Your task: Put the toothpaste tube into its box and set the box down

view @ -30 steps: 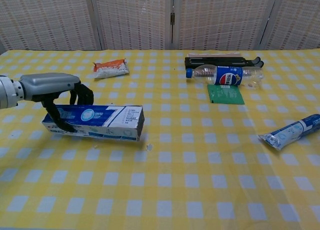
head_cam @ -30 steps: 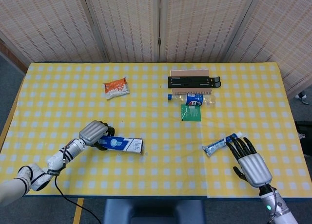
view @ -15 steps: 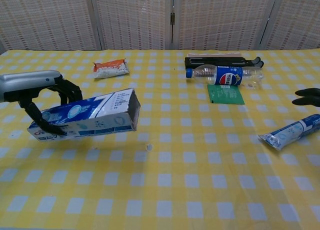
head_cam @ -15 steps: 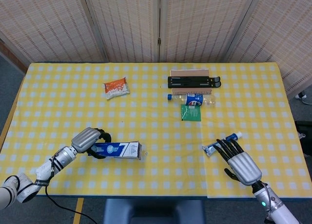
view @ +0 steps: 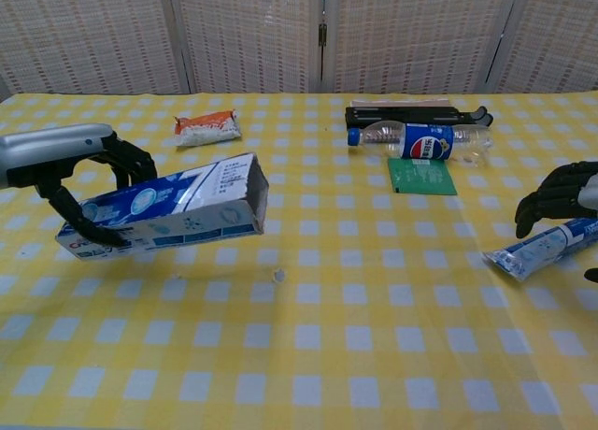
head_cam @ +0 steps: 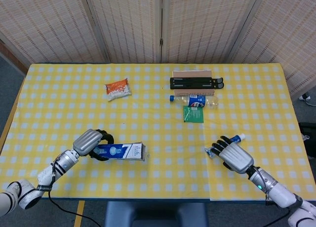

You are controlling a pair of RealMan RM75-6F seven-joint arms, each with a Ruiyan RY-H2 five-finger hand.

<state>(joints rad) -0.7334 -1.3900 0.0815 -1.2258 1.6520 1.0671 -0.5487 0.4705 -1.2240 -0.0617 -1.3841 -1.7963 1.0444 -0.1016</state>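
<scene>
My left hand [head_cam: 90, 142] [view: 65, 164] grips the blue and white toothpaste box [view: 164, 219] [head_cam: 121, 150] by its left end and holds it lifted off the table, open end tilted up toward the right. The toothpaste tube [view: 545, 247] [head_cam: 239, 137] lies flat on the yellow checked cloth at the right. My right hand [head_cam: 232, 155] [view: 560, 194] hovers over the tube with fingers spread and curved down. Whether the fingers touch the tube I cannot tell.
At the back centre are a black folding stand [head_cam: 196, 82] on a board, a Pepsi bottle [head_cam: 196, 100] on its side and a green card [head_cam: 193, 113]. An orange snack packet [head_cam: 118, 89] lies at the back left.
My left hand has lifted the box off the table and tilted its open end upward. My right hand has moved in over the toothpaste tube.
</scene>
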